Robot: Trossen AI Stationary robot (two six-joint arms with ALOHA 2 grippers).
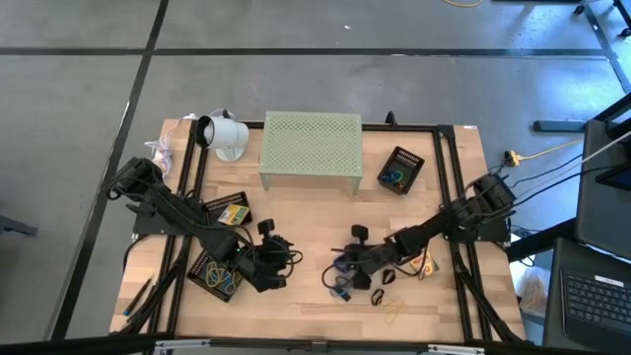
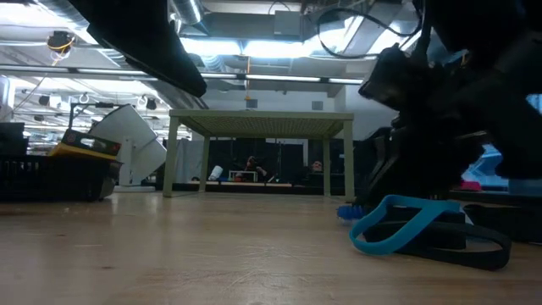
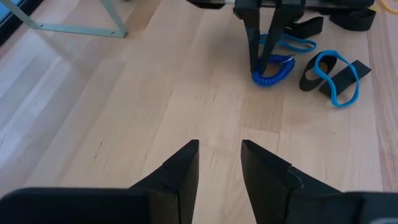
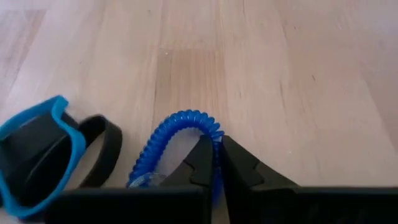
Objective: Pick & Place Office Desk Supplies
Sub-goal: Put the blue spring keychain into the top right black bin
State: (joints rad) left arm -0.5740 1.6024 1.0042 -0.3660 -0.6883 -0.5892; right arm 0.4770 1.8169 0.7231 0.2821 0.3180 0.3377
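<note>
blue coiled cord [image 4: 180,134] | springy plastic spiral | pinched by right hand [image 4: 216,163]

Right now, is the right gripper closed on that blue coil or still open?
Shut on it. In the right wrist view the right gripper has its fingertips pinched together on the blue coil, which lies on the table.

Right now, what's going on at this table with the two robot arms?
The right gripper has closed on a blue coiled cord lying on the wooden table, among loose bands and clips near the front edge. The left gripper hangs open and empty well above the tabletop, pointed toward that spot. A green perforated riser and a small black tray sit at the back.
</note>
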